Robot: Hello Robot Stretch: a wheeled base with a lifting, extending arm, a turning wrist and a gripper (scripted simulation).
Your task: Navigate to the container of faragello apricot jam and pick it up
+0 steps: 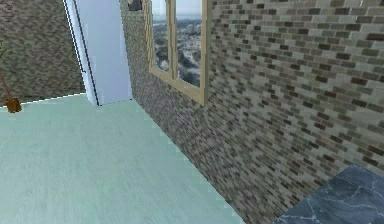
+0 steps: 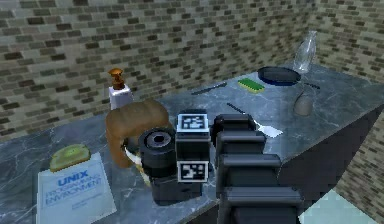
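Note:
The arm's dark bar (image 2: 245, 170) rises from the bottom edge of the arm side view over a grey marble counter (image 2: 330, 110). Two white marker squares (image 2: 192, 145) stand at its far end. Left of them is the gripper (image 2: 150, 155), a dark round body. A large rounded brown thing (image 2: 130, 122) lies on the counter right behind the gripper. I cannot tell whether the gripper holds anything. No blob here has a shape I can name as a jam container.
On the counter are a soap dispenser (image 2: 119, 92), a yellow-green lump (image 2: 70, 157), a printed sheet (image 2: 73, 190), a dark pan (image 2: 279, 74), a clear bottle (image 2: 307, 52), a glass (image 2: 304, 102) and a green sponge (image 2: 252, 86). The forward view has a brick wall (image 1: 290, 90), a window (image 1: 178, 45), a white door (image 1: 105, 50) and pale floor (image 1: 90, 160).

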